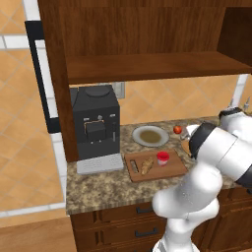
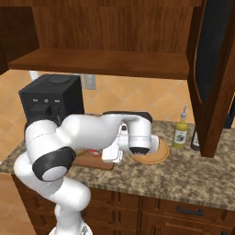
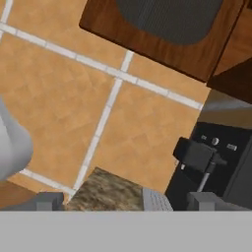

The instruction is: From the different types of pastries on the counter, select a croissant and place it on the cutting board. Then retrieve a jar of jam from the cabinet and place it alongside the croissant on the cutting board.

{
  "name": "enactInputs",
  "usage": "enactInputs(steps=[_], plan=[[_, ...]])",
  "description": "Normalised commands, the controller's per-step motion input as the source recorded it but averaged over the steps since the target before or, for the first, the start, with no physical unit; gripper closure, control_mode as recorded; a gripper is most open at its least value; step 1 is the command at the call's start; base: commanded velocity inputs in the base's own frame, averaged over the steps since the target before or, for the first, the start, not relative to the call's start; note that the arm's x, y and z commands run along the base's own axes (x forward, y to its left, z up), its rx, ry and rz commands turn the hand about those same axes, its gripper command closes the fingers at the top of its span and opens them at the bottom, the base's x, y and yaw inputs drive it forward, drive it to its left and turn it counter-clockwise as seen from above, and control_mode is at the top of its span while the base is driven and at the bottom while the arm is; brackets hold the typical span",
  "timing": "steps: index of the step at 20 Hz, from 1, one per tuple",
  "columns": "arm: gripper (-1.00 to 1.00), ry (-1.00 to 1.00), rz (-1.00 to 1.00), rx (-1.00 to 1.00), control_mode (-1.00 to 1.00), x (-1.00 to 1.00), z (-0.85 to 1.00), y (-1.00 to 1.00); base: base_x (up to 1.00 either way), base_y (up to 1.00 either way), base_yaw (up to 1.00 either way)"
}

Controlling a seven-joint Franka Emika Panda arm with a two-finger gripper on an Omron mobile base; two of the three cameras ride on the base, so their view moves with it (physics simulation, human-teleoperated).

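Hiding the cutting board [image 2: 98,163] (partly, from the right base camera only): arm [image 2: 87,131].

No legible text, brand name, number or sign appears on any surface here. The yellow-green squeeze bottle [image 2: 180,133] on the speckled granite counter [image 2: 193,176] carries a pale label with a dark mark, but the mark is too small and blurred to read. The black box-shaped coffee machine [image 1: 96,125] has small round controls on its front panel; no lettering can be made out beside them, from the base or from the hand camera [image 3: 216,157]. The small red jar with a pale band [image 1: 163,157], standing on the reddish-brown wooden cutting board [image 1: 172,170], shows no readable print.
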Motion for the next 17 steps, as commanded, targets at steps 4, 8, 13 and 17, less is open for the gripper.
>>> enactInputs(steps=[4, 8, 13, 17], plan=[[-1.0, -0.08, 0.0, -0.09, -1.0, -0.6, 0.84, 0.2, 0.0, 0.0, 0.0], [-1.0, -0.04, 0.0, -0.09, -1.0, -0.59, 0.76, 0.28, 0.0, 0.0, 0.0], [-1.0, 0.0, 0.0, -0.07, -1.0, -0.49, 0.74, 0.22, 0.0, 0.0, 0.0], [-1.0, -0.01, 0.0, -0.07, -1.0, -0.47, 0.64, 0.24, 0.0, 0.0, 0.0]])
